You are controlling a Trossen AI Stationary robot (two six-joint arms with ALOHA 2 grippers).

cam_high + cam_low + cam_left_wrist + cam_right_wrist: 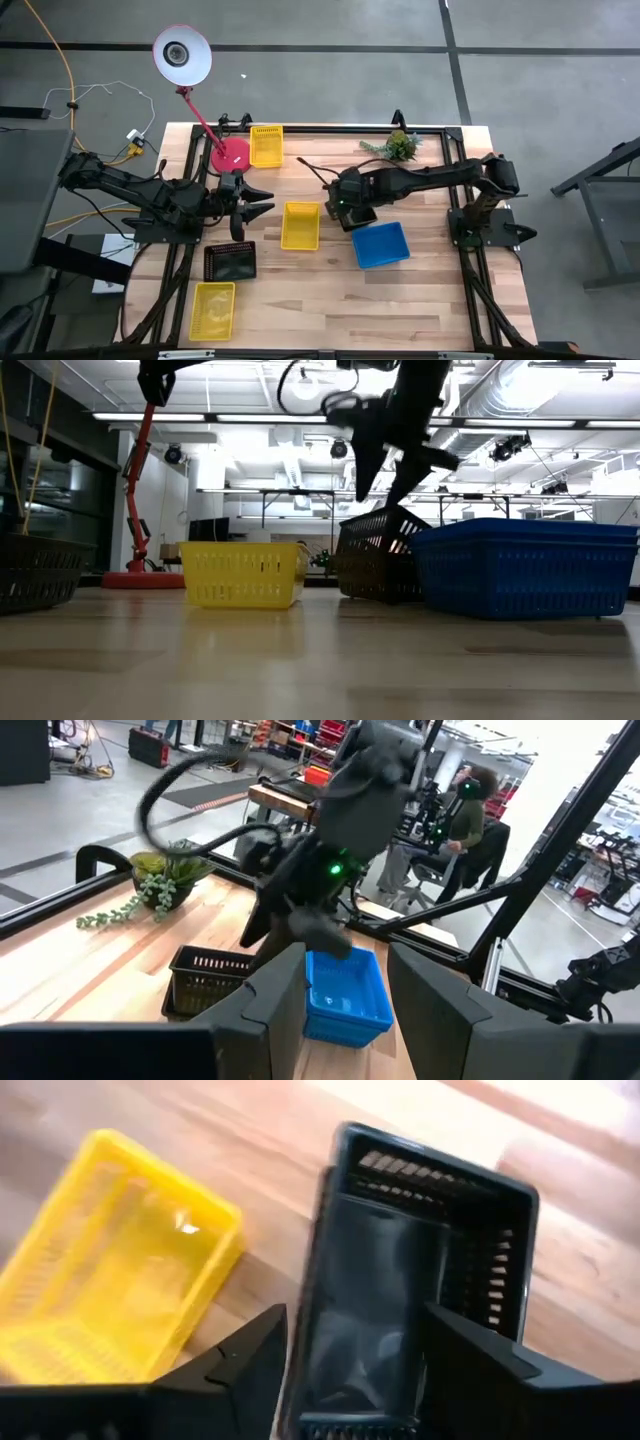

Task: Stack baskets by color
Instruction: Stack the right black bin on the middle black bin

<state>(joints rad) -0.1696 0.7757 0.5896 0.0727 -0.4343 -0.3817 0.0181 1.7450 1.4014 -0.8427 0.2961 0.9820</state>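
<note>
A black basket (362, 216) (420, 1260) sits tilted on the table's middle, one side raised, close beside a blue basket (380, 245) (520, 565). Whether it leans on the blue one I cannot tell. My right gripper (342, 207) (380, 495) hangs open just above the black basket (375, 560), slanting down, nothing between its fingers (250, 1355). A yellow basket (300, 225) (110, 1270) lies to its left. My left gripper (262, 200) (347, 970) waits open and raised at the table's left, pointing toward the right arm.
A second black basket (230, 262) and a yellow one (213, 310) lie near the front left, and another yellow basket (266, 145) lies at the far edge. The red lamp's base (230, 155) and a small plant (398, 147) stand at the back. A person (470, 810) sits beyond the table.
</note>
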